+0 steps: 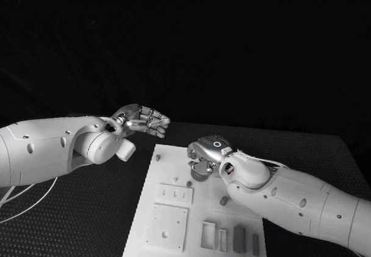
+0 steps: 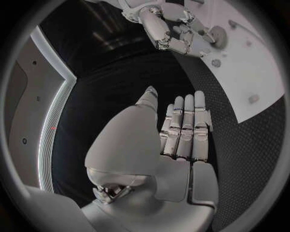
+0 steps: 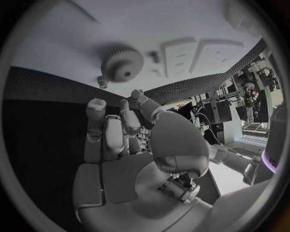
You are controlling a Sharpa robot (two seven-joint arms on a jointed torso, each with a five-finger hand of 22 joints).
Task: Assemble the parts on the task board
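In the head view, the task board (image 1: 195, 227) lay at the table's centre, grey parts (image 1: 239, 238) standing toward its 5 o'clock corner. The left hand (image 1: 144, 121) hovered off the board's 11 o'clock corner, fingers curled, holding nothing. The right hand (image 1: 205, 158) hung over the board's 12 o'clock end, above a gear (image 1: 200, 174).

In the left wrist view, the left hand (image 2: 181, 133) showed straight fingers pressed together, empty.

In the right wrist view, the right hand (image 3: 118, 130) was empty, fingers slightly apart, just short of the gear (image 3: 123, 63) on the board (image 3: 199, 29).
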